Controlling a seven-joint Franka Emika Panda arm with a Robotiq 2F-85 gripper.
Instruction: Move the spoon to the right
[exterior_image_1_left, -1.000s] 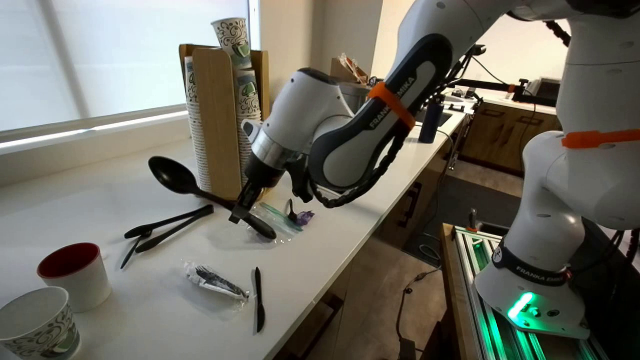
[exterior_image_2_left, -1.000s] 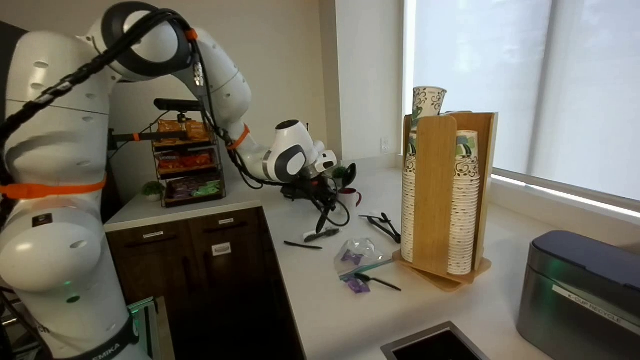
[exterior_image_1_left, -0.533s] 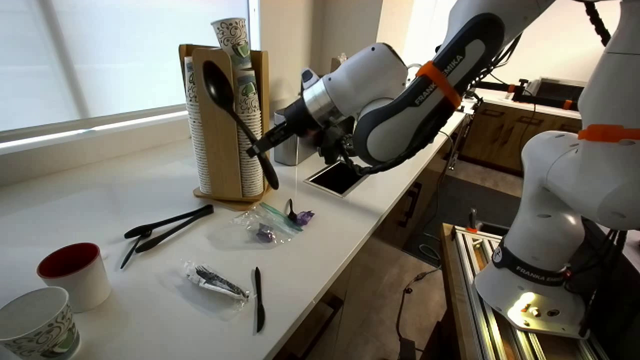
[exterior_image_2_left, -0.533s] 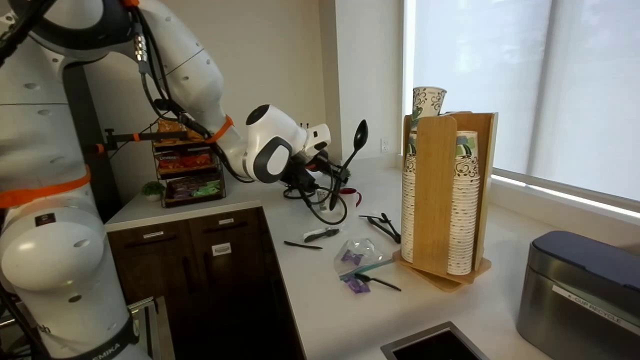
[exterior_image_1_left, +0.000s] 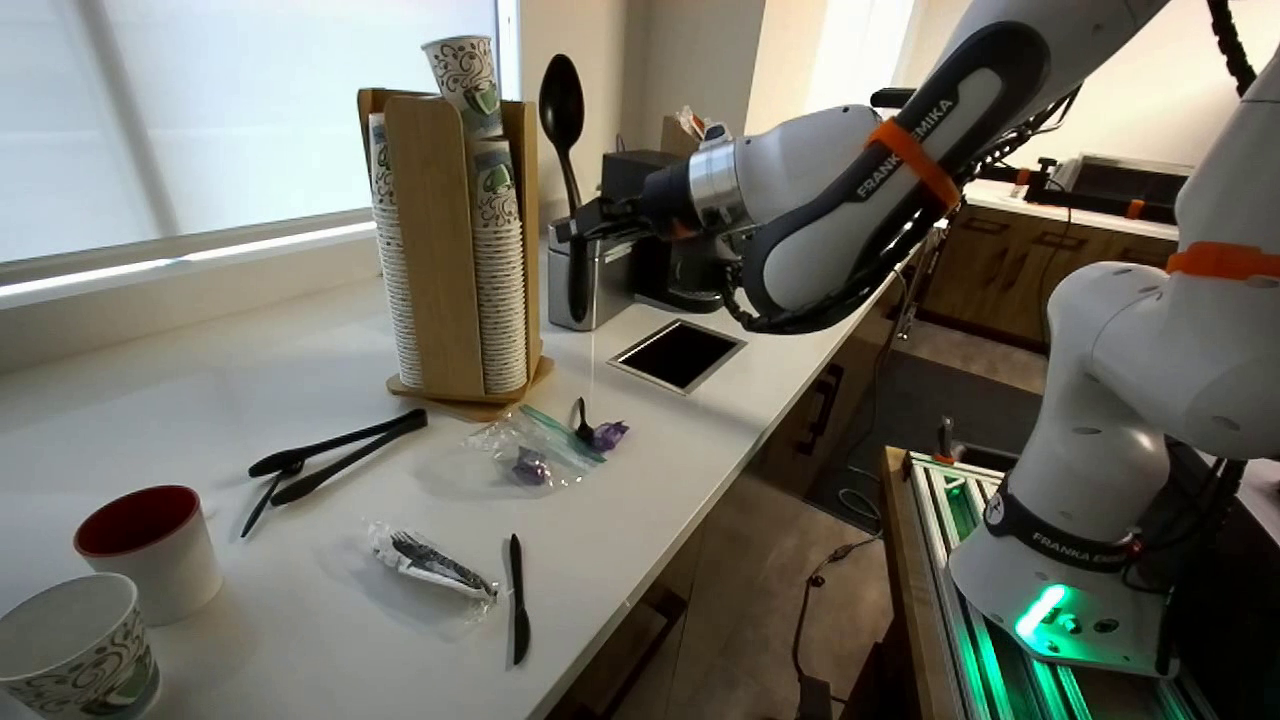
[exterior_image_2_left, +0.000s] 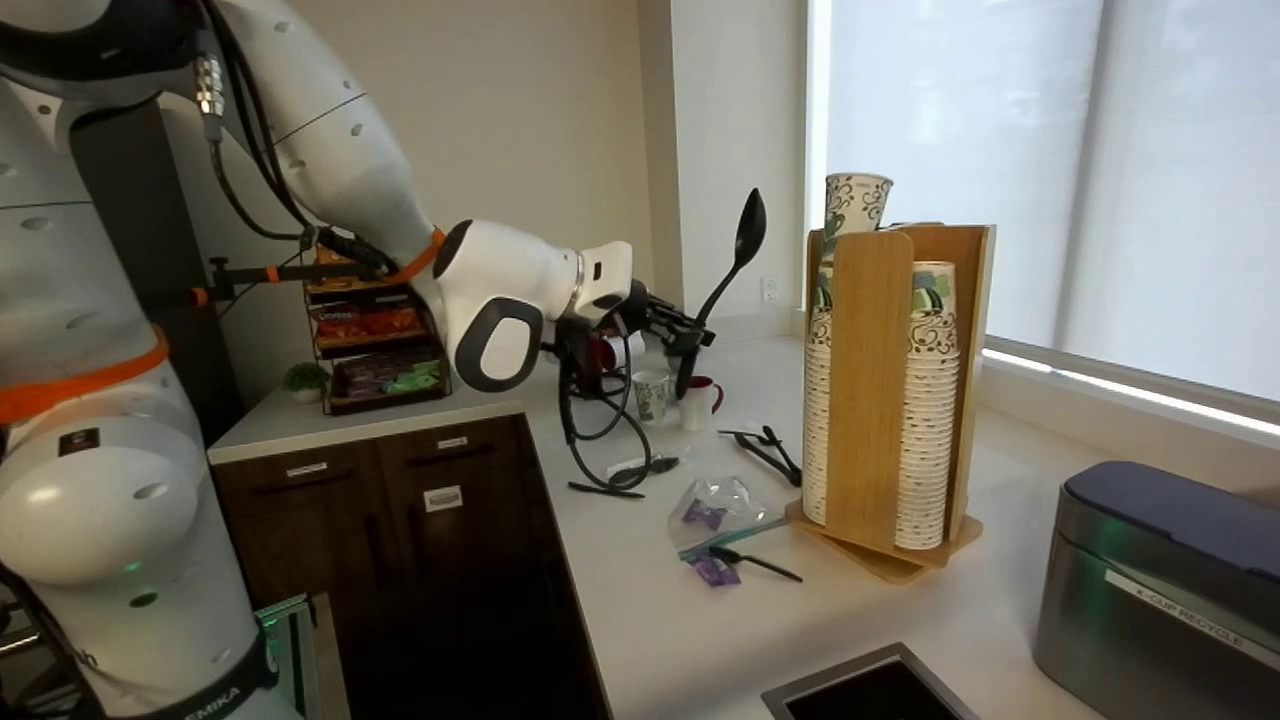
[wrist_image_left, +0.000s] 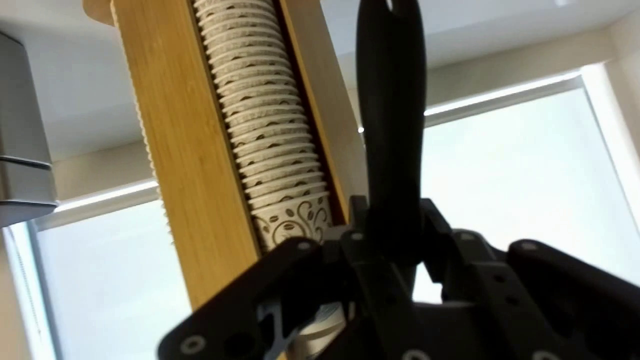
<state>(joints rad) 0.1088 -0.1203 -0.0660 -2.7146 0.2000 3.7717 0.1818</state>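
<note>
The spoon is all black, with a broad oval bowl (exterior_image_1_left: 562, 105) and a long handle. It hangs in the air nearly upright, bowl up, beside the cup rack in an exterior view. The spoon also shows tilted in an exterior view (exterior_image_2_left: 749, 230). My gripper (exterior_image_1_left: 573, 228) is shut on the handle, well above the counter; the gripper also shows in an exterior view (exterior_image_2_left: 692, 337). In the wrist view the spoon's handle (wrist_image_left: 392, 110) runs upward from between the fingertips of my gripper (wrist_image_left: 392, 225). The bowl is hidden there.
A wooden cup rack (exterior_image_1_left: 430, 250) stands close to the spoon. A grey K-cup bin (exterior_image_2_left: 1150, 580) and a dark framed opening (exterior_image_1_left: 677, 356) are on the counter. Crossed black utensils (exterior_image_1_left: 345, 447), a plastic bag (exterior_image_1_left: 520, 450), a black knife (exterior_image_1_left: 517, 600) and a red-lined mug (exterior_image_1_left: 150, 560) lie or stand around.
My gripper, holding the spoon throughout, has risen and moved past the cup rack, rightward in an exterior view. The spoon has swung from a low slant to nearly upright with its bowl up.
</note>
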